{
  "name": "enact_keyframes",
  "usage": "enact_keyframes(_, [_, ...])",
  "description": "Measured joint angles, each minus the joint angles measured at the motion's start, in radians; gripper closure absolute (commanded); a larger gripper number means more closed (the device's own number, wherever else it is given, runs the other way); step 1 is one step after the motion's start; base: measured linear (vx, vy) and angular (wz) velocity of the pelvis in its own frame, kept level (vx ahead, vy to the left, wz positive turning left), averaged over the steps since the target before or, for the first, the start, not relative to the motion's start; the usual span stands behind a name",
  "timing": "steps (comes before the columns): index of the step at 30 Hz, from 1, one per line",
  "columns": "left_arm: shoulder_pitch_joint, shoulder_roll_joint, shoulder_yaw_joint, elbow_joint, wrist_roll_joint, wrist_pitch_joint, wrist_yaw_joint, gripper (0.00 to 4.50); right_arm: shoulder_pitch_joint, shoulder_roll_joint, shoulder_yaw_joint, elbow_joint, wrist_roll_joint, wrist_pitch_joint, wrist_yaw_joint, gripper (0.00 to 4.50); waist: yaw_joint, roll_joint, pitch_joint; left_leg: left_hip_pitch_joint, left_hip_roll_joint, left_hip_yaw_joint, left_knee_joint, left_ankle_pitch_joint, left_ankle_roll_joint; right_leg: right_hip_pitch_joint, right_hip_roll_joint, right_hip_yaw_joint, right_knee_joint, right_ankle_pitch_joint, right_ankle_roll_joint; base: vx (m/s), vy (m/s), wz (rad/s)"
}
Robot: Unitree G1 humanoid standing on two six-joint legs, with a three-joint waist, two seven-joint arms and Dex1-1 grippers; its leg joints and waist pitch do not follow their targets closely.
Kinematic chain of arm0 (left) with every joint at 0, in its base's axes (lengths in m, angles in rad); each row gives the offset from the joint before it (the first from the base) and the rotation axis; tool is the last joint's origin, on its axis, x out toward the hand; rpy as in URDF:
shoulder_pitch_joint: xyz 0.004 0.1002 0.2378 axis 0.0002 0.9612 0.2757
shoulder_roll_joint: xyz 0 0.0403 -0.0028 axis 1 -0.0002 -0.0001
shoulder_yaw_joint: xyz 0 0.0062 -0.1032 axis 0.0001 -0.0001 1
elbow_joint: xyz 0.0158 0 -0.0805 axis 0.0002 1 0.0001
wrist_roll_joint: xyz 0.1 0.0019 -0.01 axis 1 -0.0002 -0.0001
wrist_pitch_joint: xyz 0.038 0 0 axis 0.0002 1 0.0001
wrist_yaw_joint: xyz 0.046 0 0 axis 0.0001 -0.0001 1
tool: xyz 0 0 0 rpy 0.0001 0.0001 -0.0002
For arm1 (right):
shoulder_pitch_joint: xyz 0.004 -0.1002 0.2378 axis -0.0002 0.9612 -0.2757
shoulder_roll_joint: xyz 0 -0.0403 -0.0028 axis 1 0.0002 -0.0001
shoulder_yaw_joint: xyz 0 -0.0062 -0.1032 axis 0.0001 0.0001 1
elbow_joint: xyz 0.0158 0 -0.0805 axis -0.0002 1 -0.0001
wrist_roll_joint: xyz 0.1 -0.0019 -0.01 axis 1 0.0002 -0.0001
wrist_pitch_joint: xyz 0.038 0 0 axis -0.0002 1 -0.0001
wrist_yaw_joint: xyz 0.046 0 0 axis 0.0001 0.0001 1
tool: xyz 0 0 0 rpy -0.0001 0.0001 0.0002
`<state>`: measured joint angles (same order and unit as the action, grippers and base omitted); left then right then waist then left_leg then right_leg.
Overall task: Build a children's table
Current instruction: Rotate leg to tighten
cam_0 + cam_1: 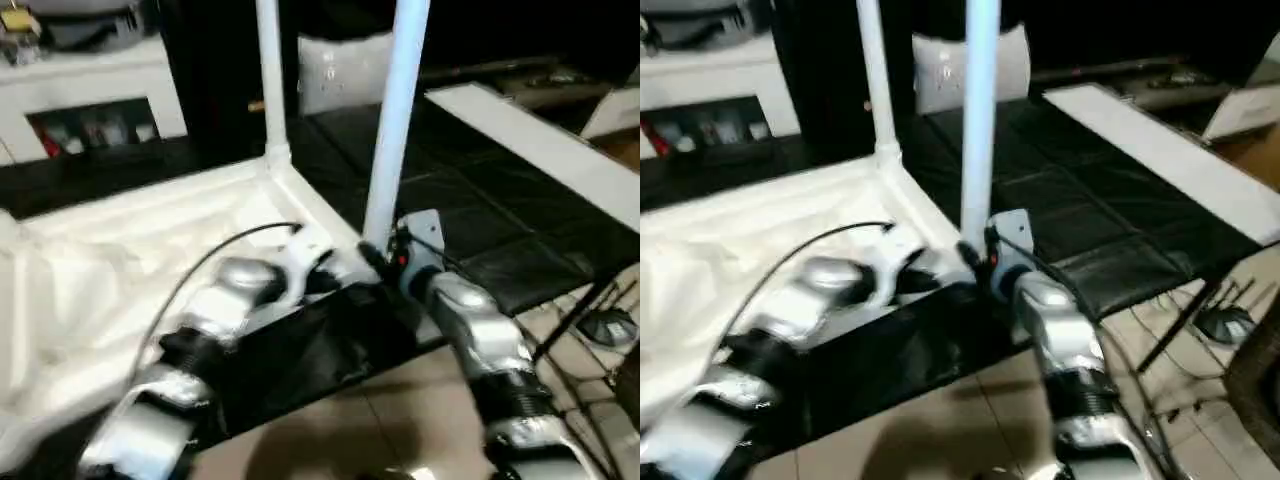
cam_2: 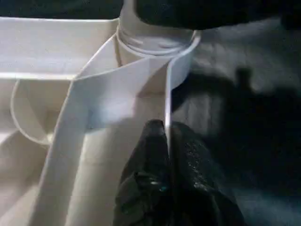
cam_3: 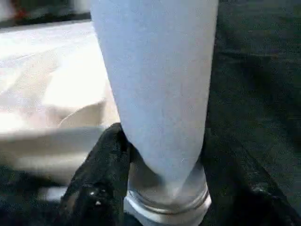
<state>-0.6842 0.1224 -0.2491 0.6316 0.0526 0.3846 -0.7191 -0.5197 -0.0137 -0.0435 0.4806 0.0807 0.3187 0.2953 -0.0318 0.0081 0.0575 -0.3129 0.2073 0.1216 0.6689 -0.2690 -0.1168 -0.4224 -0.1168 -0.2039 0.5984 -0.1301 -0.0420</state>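
**Seating the second leg in its corner socket**

Working at the near right corner of the upturned white table top [image 1: 150,250], we judge the step in hand to be fitting a leg. The top lies ribs-up on a black mat [image 1: 470,220], and one leg [image 1: 270,80] stands upright in the far corner socket. The second leg [image 1: 395,120] stands nearly upright at the near corner, just in front of our right gripper [image 1: 385,262].

In the right wrist view the right fingers [image 3: 94,188] sit on either side of the leg's base, holding it just above its ringed collar. In the left wrist view the left gripper [image 2: 167,155] pinches the thin rim wall of the table top close beside the round corner socket [image 2: 155,47], its two black fingers [image 2: 146,165] closed narrowly on that wall to steady the frame.

Whether the collar has gone fully home we cannot tell (the threaded-looking ring shows at the socket mouth, which suggests it may not have).

The next move, as we judge it, calls for pressing or turning the leg down along its own axis while the left side keeps the top from sliding. Tilt is the risk: a leaning leg could bind in the socket.
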Motion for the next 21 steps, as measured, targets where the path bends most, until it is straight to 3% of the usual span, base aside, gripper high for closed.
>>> enact_keyframes(2, [-0.016,-0.006,0.006,0.008,0.003,-0.007,0.027,4.50,-0.033,0.030,-0.021,0.038,0.002,-0.029,-0.056,1.85,-0.019,0.021,-0.001,-0.036,0.010,-0.023,-0.007,-0.005,0.009,0.012,-0.009,-0.060,-0.046,0.001,0.003,0.070,0.064,-0.22])
enact_keyframes(3, [-0.021,-0.014,0.006,0.010,0.004,-0.012,0.036,4.50,-0.037,0.037,-0.030,0.046,0.010,-0.050,-0.070,1.81,-0.021,0.027,-0.001,-0.042,0.027,-0.031,-0.013,0.000,0.002,0.012,-0.001,-0.057,-0.051,-0.003,0.014,0.107,0.070,-0.17])
enact_keyframes(4, [-0.021,-0.016,0.005,0.011,0.004,-0.014,0.038,4.50,-0.037,0.042,-0.033,0.051,0.013,-0.060,-0.074,1.73,-0.027,0.022,-0.002,-0.041,0.020,-0.028,-0.010,0.003,0.003,0.009,0.000,-0.037,-0.047,0.004,0.009,0.055,0.044,0.09])
enact_keyframes(5, [-0.021,-0.017,0.004,0.011,0.004,-0.016,0.038,4.50,-0.036,0.043,-0.035,0.054,0.015,-0.068,-0.075,1.60,-0.032,0.013,-0.003,-0.036,0.002,-0.023,-0.009,0.001,0.008,0.007,-0.004,-0.016,-0.042,0.027,-0.006,0.054,0.086,0.13])
enact_keyframes(6, [-0.021,-0.021,0.004,0.010,0.005,-0.023,0.039,4.50,-0.037,0.043,-0.038,0.054,0.017,-0.080,-0.074,1.47,-0.027,0.011,-0.002,-0.032,-0.011,-0.010,-0.016,0.000,0.009,0.001,-0.010,-0.005,-0.035,0.024,-0.002,0.054,0.086,0.13])
enact_keyframes(11, [-0.022,0.007,0.001,-0.009,0.012,-0.053,0.001,4.50,-0.023,0.036,-0.020,0.050,0.002,-0.140,-0.032,1.03,-0.012,0.007,-0.003,-0.048,-0.008,-0.008,-0.023,0.003,0.013,-0.019,-0.011,-0.004,-0.034,0.026,-0.007,0.009,0.011,0.01])
enact_keyframes(16, [-0.012,0.036,-0.020,-0.025,0.011,-0.089,-0.050,4.50,0.053,-0.030,0.016,-0.014,0.002,-0.202,0.076,0.68,0.027,0.006,-0.002,-0.048,-0.005,-0.004,-0.023,0.003,0.013,-0.028,-0.010,-0.001,-0.020,0.017,-0.013,0.000,0.000,0.00])
enact_keyframes(21, [0.011,0.079,-0.035,-0.038,0.010,-0.132,-0.123,4.50,0.162,-0.160,0.021,-0.187,0.074,-0.209,0.278,0.28,0.060,0.006,-0.003,-0.044,0.000,-0.001,-0.023,0.006,0.011,-0.028,-0.005,-0.001,-0.020,0.016,-0.012,0.000,0.000,0.00])
